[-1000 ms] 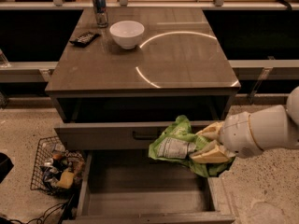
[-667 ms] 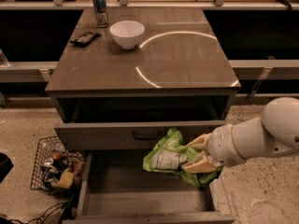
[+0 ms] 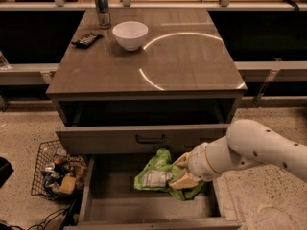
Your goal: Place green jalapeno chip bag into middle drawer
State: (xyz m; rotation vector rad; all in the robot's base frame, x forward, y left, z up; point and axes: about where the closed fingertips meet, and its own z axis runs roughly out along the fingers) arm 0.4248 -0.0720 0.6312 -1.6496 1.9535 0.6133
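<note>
The claw is clamped on the bag over the open drawer; the writing on the white label is unreadable.

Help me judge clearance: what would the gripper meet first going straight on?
The gripper, shut on the crumpled bright-green foil chip bag, points left-downward: probably the grey-brown wooden drawer's bare floor; depth unclear.

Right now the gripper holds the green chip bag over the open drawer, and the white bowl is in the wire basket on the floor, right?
Not quite. The white bowl stands on the cabinet top, not in the wire basket, as the camera view shows. The rest holds: the gripper is shut on the green chip bag over the open drawer.
</note>
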